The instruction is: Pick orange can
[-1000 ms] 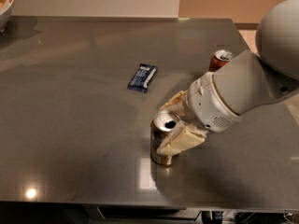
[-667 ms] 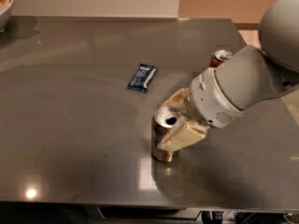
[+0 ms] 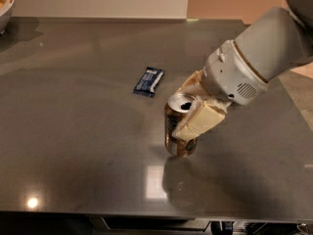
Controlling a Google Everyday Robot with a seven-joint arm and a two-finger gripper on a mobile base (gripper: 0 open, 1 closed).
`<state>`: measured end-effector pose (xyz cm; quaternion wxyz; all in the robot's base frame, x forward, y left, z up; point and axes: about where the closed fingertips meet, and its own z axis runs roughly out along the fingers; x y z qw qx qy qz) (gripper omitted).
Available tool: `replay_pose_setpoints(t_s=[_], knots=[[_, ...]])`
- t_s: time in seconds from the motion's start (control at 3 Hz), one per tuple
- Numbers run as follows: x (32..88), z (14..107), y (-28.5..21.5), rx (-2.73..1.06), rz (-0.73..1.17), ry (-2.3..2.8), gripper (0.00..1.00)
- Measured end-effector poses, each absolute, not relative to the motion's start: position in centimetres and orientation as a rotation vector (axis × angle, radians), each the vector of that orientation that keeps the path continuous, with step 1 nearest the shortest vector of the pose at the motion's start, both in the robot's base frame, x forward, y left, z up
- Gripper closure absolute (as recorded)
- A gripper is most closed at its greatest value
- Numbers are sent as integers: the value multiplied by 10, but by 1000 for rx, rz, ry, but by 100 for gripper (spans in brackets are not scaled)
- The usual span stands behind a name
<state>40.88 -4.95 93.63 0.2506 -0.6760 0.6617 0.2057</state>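
Since the gripper has its 2 cream fingers pressed on the orange can, one on the near side and one on the far side, the grab looks done and the lift is the job now. The fingers are closed as wide as the can, and they hold nothing else. The can is a bit right of the middle of the frame, on or just over the grey table. I cannot tell if its bottom touches the top. It stands nearly upright, with its silver top and dark hole showing.

To do this step well, I think the arm should go straight up and go slowly. The can is shiny and round, so it may slip or turn if the squeeze is weak. The near finger lies at a slant across the can's side, so the can could tip as it rises. A firm, even squeeze should help, but not so hard that the thin metal dents. If any drink is inside, it could spill from the hole when the can leans.

A small blue packet lies up and to the left of the can, apart from it. A bowl peeks in at the upper left corner, far away. Neither blocks a straight lift.
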Motion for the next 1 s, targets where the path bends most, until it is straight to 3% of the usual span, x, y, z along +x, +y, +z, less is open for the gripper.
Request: replay_pose_setpoints(t_s=[1.0], knots=[[409,1005,-49,-1849,610,1725,100]])
